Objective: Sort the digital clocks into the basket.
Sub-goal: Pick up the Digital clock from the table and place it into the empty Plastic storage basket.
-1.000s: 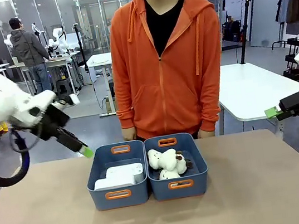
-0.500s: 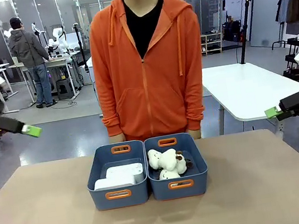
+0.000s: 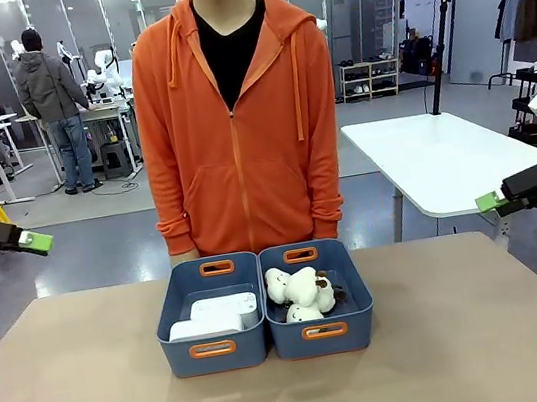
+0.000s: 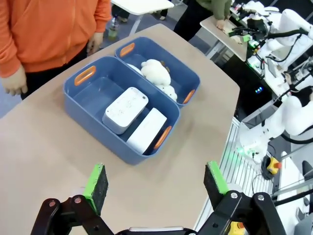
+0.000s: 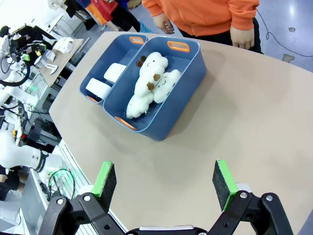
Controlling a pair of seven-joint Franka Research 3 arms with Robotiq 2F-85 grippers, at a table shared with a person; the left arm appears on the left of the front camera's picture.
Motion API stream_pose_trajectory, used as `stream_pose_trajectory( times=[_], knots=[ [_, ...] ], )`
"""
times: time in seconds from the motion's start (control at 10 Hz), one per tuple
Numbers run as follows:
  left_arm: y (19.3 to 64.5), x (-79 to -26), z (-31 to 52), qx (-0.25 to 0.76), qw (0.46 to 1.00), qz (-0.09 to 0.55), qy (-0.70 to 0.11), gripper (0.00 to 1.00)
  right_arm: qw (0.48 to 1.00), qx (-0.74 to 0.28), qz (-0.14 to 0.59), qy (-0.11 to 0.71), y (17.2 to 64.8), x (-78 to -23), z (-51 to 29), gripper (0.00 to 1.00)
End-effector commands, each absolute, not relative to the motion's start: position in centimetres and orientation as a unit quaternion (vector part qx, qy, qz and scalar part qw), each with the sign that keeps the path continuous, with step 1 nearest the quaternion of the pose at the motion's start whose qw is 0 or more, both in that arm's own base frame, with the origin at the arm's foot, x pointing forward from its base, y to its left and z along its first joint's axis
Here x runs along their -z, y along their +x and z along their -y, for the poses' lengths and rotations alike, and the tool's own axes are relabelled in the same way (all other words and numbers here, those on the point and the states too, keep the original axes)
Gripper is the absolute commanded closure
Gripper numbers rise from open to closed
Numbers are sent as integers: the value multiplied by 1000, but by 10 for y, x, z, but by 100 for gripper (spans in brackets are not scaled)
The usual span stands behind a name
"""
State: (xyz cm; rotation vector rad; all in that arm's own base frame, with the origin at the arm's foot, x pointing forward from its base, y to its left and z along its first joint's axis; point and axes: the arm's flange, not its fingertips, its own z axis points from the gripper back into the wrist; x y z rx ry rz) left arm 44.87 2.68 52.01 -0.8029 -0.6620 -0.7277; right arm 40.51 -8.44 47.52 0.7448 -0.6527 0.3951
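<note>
Sitting side by side mid-table: two slate-blue plastic tubs, rectangular with rounded corners and orange-rimmed handle holes. The left basket point(image 3: 210, 316) holds both digital clocks point(image 3: 217, 316), smooth white rounded blocks lying side by side with a small gap between them; the wrist view shows small dots on one face, detail too small to read. The other tub point(image 3: 319, 300) holds fluffy white plush toys point(image 3: 302, 292) with brown bits, piled so I can't count them. Left gripper point(image 4: 156, 181) hangs off the table's left edge, jaws wide apart, nothing between the green pads; versus a second ago it has pulled back from just above the basket to the frame edge. Right gripper point(image 5: 164, 183) is unchanged off the right side, also spread wide and empty. Person in an orange hoodie point(image 3: 232, 125) has shifted left, hands partly hidden behind the tubs.
</note>
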Motion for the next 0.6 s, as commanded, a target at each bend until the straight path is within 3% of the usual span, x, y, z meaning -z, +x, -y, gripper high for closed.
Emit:
stream_pose_trajectory(
  times=[0.0, 0.5],
  knots=[
    [450, -525, -22, 351, 801, 308, -374, 0, 866, -183, 298, 356, 406, -480, 86, 0],
    [450, -525, -22, 351, 801, 308, -374, 0, 866, -183, 298, 356, 406, -480, 86, 0]
  ],
)
